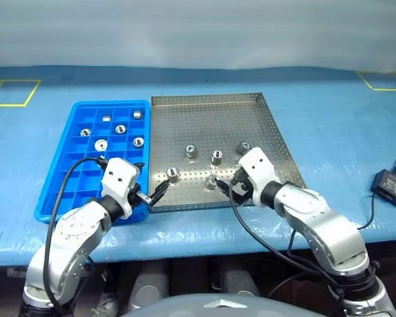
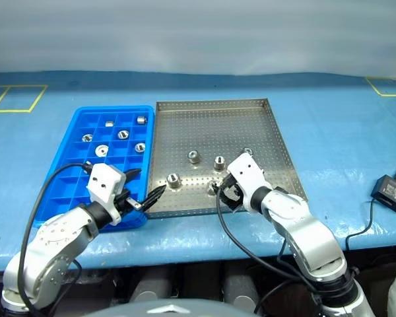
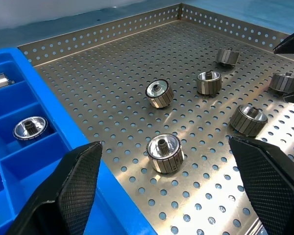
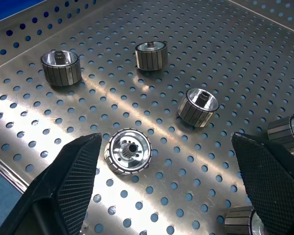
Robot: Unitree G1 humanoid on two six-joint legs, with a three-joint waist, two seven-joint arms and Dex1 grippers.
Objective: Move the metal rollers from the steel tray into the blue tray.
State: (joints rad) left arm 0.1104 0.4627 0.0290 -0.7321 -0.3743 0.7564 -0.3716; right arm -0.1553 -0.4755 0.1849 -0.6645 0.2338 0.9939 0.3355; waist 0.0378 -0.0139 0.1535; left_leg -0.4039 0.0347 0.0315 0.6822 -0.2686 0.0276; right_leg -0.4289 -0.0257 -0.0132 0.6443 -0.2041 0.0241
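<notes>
Metal rollers (image 1: pixel 173 174) stand loose on the steel tray (image 1: pixel 204 112), so both the left gripper (image 1: pixel 157 193) and right gripper (image 1: pixel 226 187) hover released, holding nothing.

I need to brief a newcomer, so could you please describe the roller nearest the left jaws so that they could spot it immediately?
Find the steel tray beside the blue tray. Look along its near edge toward the corner next to the blue tray. The roller there stands upright just ahead of the left gripper, and it is the leftmost of those in the steel tray.
</notes>
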